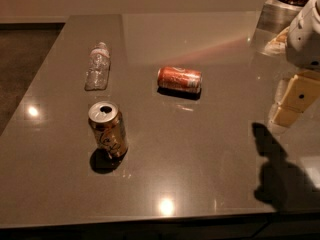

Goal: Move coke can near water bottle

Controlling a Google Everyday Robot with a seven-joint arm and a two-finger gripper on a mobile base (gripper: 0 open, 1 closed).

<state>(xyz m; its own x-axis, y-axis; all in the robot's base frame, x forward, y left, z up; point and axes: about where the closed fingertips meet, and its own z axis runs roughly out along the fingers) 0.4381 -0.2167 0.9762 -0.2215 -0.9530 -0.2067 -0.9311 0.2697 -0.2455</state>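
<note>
The coke can [179,79] is red-orange with white lettering and lies on its side near the middle of the grey table [200,154]. The water bottle [97,66] is clear and crinkled, and lies on its side at the left, its cap pointing away from me. About a can's length of bare table separates the two. My gripper [294,103] hangs at the right edge of the view, above the table, well to the right of the coke can and holding nothing.
A gold-brown can [108,129] with dark script stands upright with its top opened, in front of the bottle. A metal container [280,9] with brown contents stands at the back right corner. The table's left edge drops to dark floor [20,59].
</note>
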